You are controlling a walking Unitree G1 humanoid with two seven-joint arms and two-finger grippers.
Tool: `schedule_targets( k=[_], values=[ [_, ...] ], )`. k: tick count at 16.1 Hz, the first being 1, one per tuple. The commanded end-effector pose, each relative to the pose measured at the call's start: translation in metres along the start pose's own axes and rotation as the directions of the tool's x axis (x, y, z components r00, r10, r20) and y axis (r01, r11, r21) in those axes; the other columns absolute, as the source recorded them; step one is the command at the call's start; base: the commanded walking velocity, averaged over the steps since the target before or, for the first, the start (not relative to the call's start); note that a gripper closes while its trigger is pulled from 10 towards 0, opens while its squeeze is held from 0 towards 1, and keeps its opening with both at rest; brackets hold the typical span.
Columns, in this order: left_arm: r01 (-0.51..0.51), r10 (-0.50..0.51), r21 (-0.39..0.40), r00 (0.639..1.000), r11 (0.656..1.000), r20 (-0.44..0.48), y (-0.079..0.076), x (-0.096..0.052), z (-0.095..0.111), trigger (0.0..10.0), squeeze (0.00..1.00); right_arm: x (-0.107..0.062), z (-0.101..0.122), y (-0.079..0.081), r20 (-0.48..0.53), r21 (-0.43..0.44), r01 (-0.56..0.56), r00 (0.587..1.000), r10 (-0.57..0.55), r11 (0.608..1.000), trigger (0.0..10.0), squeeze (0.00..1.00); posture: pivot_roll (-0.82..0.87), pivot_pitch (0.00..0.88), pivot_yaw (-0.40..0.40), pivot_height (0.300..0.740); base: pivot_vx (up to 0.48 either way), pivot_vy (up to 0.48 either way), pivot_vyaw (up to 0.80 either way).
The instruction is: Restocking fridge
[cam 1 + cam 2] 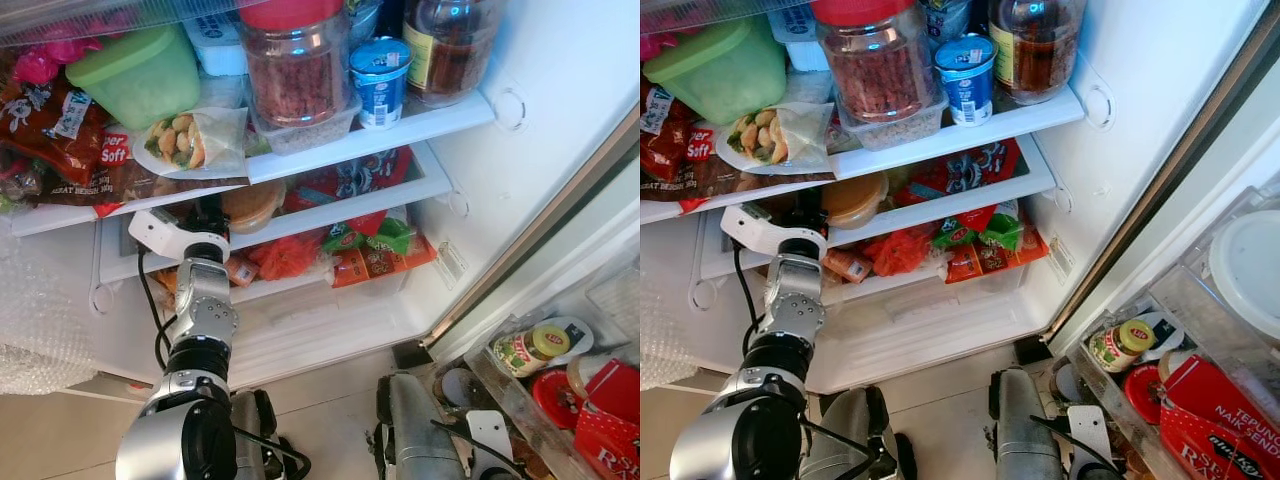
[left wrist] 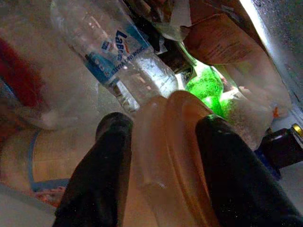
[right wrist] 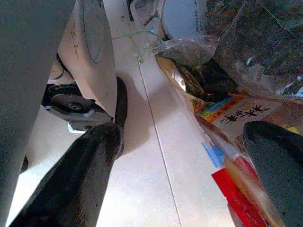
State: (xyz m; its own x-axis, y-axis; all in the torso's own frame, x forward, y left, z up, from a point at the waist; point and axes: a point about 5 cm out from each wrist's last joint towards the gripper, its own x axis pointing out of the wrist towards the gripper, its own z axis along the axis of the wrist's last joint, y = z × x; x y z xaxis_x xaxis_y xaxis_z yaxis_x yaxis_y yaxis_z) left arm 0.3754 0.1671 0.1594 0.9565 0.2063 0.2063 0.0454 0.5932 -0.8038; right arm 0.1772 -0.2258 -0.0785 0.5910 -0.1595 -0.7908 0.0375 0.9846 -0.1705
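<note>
Tub (image 1: 252, 205), lidded and orange-brown, sits on the middle fridge shelf (image 1: 400, 190), at 12 o'clock from the left gripper (image 2: 163, 137), whose fingers (image 2: 106, 156) straddle its rim; contact is probably made, though the view is dim. Thin plastic: likely light, slick, flexible at the rim. Grip across the lid edge. A bottle (image 2: 118, 56) lies beyond, at 11 o'clock; room is tight. Right gripper (image 3: 189, 151) hangs spread, empty.
</note>
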Motion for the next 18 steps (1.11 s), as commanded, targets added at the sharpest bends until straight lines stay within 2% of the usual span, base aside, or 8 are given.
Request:
schedule_targets(
  k=[1,8,11,14,15,16,18],
  values=[
    [-0.014,0.014,-0.008,1.000,1.000,-0.020,0.007,-0.007,-0.004,10.0,1.00,-0.003,-0.017,0.009,-0.060,-0.009,-0.030,0.998,0.030,1.000,10.0,0.00,-0.10,0.266,0.097,0.614,0.000,0.000,0.00],
    [0.046,-0.047,-0.031,0.999,0.998,-0.025,0.001,-0.019,0.003,10.0,1.00,-0.003,-0.018,0.009,-0.059,-0.006,-0.026,0.998,0.025,1.000,10.0,0.00,-0.10,0.266,0.102,0.614,0.000,0.000,0.00],
    [0.052,-0.054,-0.027,0.997,0.998,-0.052,0.000,-0.033,0.005,10.0,1.00,-0.003,-0.017,0.009,-0.059,-0.009,-0.030,0.998,0.029,1.000,10.0,0.00,-0.09,0.265,0.104,0.614,0.000,0.000,0.00],
    [0.075,-0.077,-0.036,0.994,0.997,-0.072,-0.011,-0.045,0.012,10.0,1.00,-0.003,-0.017,0.009,-0.060,-0.009,-0.030,0.998,0.029,1.000,10.0,0.00,-0.09,0.265,0.106,0.614,0.000,0.000,0.00],
    [0.073,-0.076,-0.034,0.993,0.997,-0.088,-0.013,-0.050,0.013,10.0,0.24,-0.003,-0.017,0.010,-0.060,-0.011,-0.031,0.998,0.030,0.999,10.0,0.00,-0.09,0.265,0.108,0.614,0.000,0.000,0.00],
    [0.071,-0.076,-0.046,0.991,0.996,-0.108,-0.015,-0.055,0.012,10.0,0.00,-0.003,-0.017,0.010,-0.059,-0.012,-0.033,0.998,0.032,0.999,10.0,0.00,-0.09,0.264,0.108,0.614,0.000,0.000,0.00],
    [0.064,-0.072,-0.058,0.984,0.996,-0.160,-0.016,-0.062,0.005,10.0,0.00,-0.003,-0.017,0.010,-0.059,-0.012,-0.035,0.998,0.034,0.999,10.0,0.00,-0.09,0.265,0.106,0.614,0.000,0.000,0.00]
  ],
)
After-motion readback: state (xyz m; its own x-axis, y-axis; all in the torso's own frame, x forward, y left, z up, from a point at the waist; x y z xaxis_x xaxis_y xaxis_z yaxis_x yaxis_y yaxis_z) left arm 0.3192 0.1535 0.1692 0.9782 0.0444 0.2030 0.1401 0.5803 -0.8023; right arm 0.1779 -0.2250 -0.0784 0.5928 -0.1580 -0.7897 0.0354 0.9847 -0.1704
